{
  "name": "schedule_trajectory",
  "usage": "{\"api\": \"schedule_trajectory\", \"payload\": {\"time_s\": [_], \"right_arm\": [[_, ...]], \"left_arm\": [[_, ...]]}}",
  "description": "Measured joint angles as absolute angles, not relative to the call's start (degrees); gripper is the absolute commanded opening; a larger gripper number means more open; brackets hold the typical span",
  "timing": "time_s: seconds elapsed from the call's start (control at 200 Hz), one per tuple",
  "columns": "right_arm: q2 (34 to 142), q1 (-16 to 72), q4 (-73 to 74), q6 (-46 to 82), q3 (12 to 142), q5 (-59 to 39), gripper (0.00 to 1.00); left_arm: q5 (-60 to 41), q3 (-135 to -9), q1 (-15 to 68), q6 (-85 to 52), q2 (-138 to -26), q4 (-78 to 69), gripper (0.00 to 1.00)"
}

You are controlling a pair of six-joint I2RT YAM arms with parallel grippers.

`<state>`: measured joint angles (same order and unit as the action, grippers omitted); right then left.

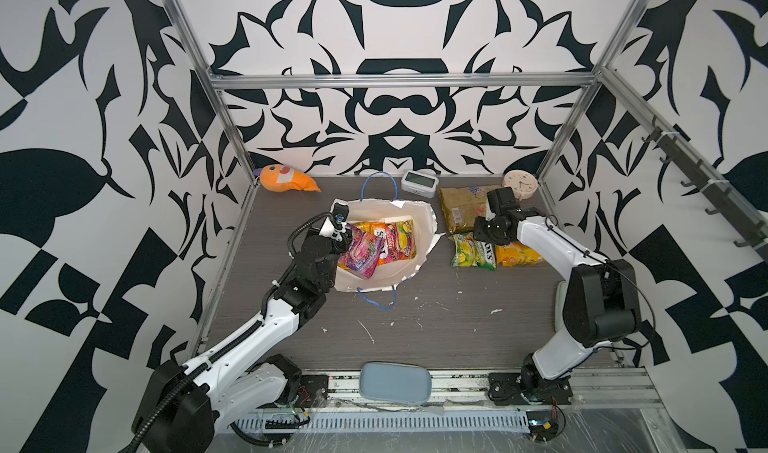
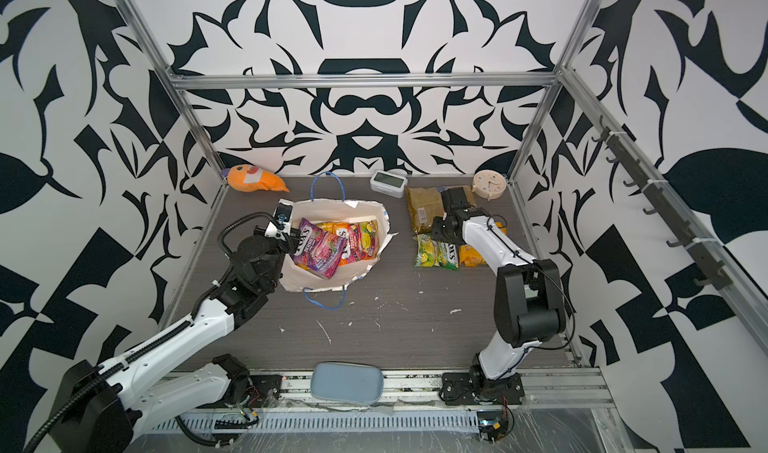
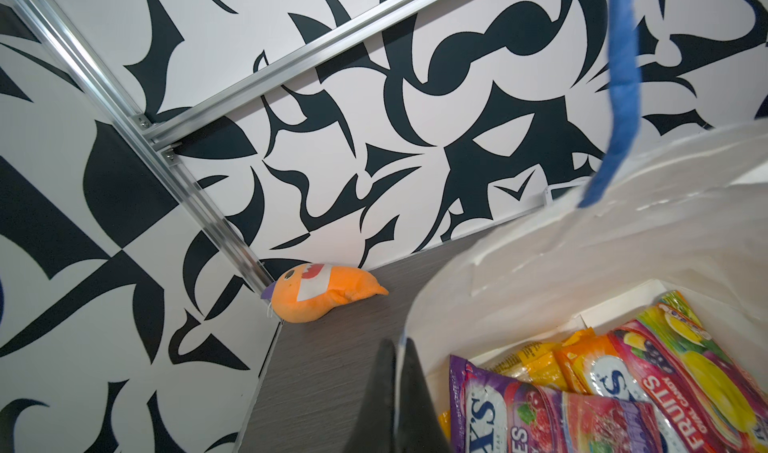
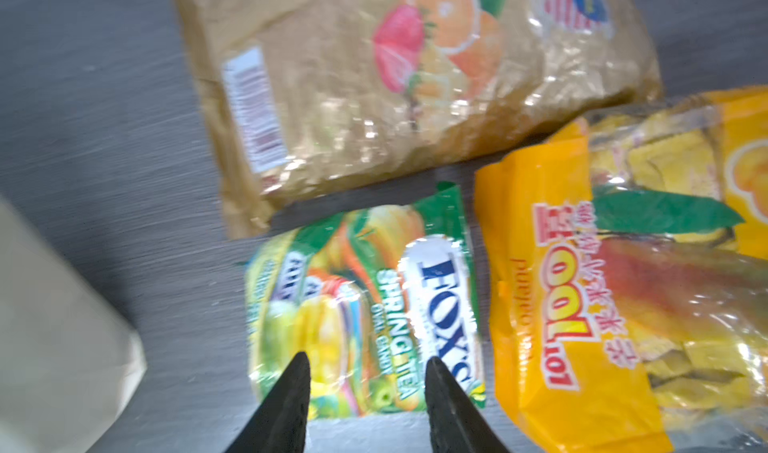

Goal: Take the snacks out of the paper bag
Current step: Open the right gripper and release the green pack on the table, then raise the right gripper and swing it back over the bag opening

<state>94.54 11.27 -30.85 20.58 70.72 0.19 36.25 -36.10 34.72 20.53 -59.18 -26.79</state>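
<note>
White paper, thin and torn at the rim, makes up the bag (image 1: pixel 388 274), which is seen upright in mid-table with its mouth turned upward. Its left wall is pinched between the shut fingers of the left gripper (image 3: pixel 400 347), so the mouth is held spread. Three packets are left inside: a purple packet (image 2: pixel 318 253) is laid uppermost, slanted against the left wall, its long axis run roughly from far to near in both top views; an orange packet (image 2: pixel 352 243) and a yellow packet (image 1: pixel 362 226) are tucked beneath and beside it. Right of the bag, on the table (image 1: pixel 436 330), a gold packet (image 4: pixel 395 89), a green packet (image 4: pixel 365 301) and a mango packet (image 4: pixel 582 297) are laid flat. The right gripper (image 4: pixel 368 355) is held above the green packet, fingers apart, nothing between them. The packets are judged light, crinkly and slippery, with loose contents; the purple one is best taken by its raised upper seam, where flat film can be pinched. The bag is judged flimsy and easily tipped.
</note>
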Motion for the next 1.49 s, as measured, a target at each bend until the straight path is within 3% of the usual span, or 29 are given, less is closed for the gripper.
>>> {"api": "schedule_trajectory", "payload": {"time_s": [0.205, 0.41, 0.64, 0.875, 1.05, 1.275, 1.495], "right_arm": [[98.5, 17.9, -32.9, 19.8, 72.2, 1.0, 0.36], [102.3, 17.9, -33.1, 19.2, 71.9, 3.5, 0.23], [105.1, 17.5, -32.1, 19.2, 71.9, 4.3, 0.18], [105.4, 17.5, -31.5, 19.2, 71.9, 4.9, 0.20], [104.1, 17.5, -31.8, 19.2, 71.9, 4.4, 0.30], [90.4, 18.0, -30.7, 19.5, 72.0, -0.3, 0.46], [80.5, 21.3, -27.2, 18.7, 74.7, -9.0, 0.47]], "left_arm": [[36.1, -36.1, 34.7, 20.5, -59.4, -26.9, 0.00], [36.1, -36.1, 34.7, 20.5, -59.4, -26.9, 0.00], [36.0, -36.1, 34.7, 20.3, -59.4, -27.0, 0.00], [36.0, -36.1, 34.7, 20.3, -59.4, -26.9, 0.00], [35.9, -36.1, 34.7, 20.3, -59.3, -26.7, 0.00], [35.7, -36.2, 34.7, 20.3, -59.3, -26.5, 0.00], [35.7, -36.5, 34.7, 20.4, -60.0, -26.7, 0.00]]}}
